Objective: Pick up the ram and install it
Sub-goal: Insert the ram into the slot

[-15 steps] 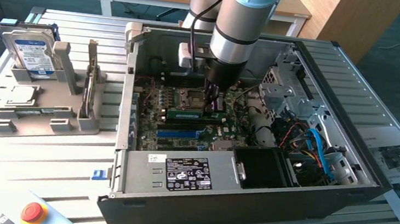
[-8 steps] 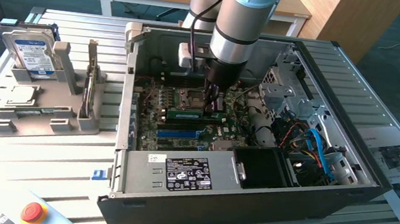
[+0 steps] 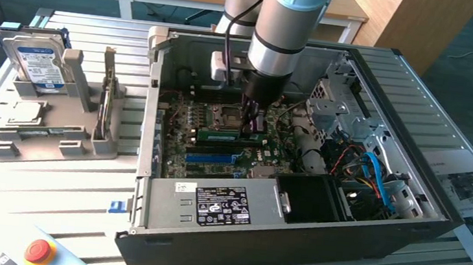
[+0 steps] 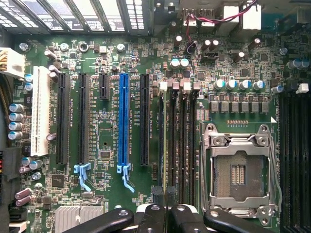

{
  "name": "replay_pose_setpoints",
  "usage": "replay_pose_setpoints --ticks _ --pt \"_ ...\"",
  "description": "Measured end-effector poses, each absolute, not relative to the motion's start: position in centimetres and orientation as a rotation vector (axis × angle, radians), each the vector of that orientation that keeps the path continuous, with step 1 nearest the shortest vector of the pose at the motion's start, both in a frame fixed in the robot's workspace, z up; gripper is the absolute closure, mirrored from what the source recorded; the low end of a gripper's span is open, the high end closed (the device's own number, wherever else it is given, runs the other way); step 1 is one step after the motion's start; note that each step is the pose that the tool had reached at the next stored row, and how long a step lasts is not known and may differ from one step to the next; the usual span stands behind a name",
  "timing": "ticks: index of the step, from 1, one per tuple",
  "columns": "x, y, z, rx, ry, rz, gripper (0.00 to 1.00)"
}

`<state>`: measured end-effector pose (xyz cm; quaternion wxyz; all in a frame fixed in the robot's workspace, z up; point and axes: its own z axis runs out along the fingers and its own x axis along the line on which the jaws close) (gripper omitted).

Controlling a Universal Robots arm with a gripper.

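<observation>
My hand [image 4: 164, 195] is clenched on the ram [image 4: 162, 141], gripping one end of its top edge; the ram hangs edge-on below me so its contact edge faces down toward the board.

It runs in line with the memory slots [image 4: 181, 145], right at the one farthest from the socket [image 4: 240, 170]; held parallel like this so it can drop straight in, no twist. Can't tell if it's seated or just resting on the slot.

Exterior view: hand [image 3: 254, 116] is down inside the case [image 3: 295, 242], arm vertical; ram [image 3: 229, 134] shows as a green strip at the fingers, low against the board. Coming in vertically keeps me clear of the case walls and the cable bundle on the exterior view's right.

Blue slot [image 4: 123, 121] is well apart, on the far side of the ram from the socket; not the target.

Case lies open side up on the worktop [image 3: 55, 213]; rack [image 3: 44, 146] beside it on the exterior view's left holds a drive [image 3: 39, 65] upright.
</observation>
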<state>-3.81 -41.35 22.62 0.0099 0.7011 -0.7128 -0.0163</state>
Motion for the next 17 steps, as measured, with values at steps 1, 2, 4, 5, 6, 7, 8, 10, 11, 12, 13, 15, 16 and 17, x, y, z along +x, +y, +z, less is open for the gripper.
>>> replay_pose_setpoints --ticks 1,2,4,5,6,7,8,10,11,12,13,15,16,17 --pt "-3.81 -41.35 22.6 2.189 -2.225 -0.051 0.88" --pt "-3.81 -41.35 22.57 2.189 -2.225 -0.051 0.88" --pt "-3.81 -41.35 22.51 2.189 -2.225 -0.051 0.88" --pt "-3.81 -41.35 22.47 2.189 -2.225 -0.051 0.88" --pt "-3.81 -41.35 22.43 2.189 -2.225 -0.051 0.88" --pt "-3.81 -41.35 22.4 2.189 -2.225 -0.051 0.88" --pt "-3.81 -41.35 22.37 2.189 -2.225 -0.051 0.88" --pt "-3.81 -41.35 22.3 2.189 -2.225 -0.051 0.88" --pt "-3.81 -41.35 22.26 2.189 -2.225 -0.051 0.88" --pt "-3.81 -41.35 22.24 2.189 -2.225 -0.051 0.88" --pt "-3.81 -41.35 22.24 2.189 -2.225 -0.051 0.88" --pt "-3.81 -41.35 22.24 2.189 -2.225 -0.051 0.88" --pt "-3.81 -41.35 22.23 2.189 -2.225 -0.051 0.88" --pt "-3.81 -41.35 22.23 2.189 -2.225 -0.051 0.88"
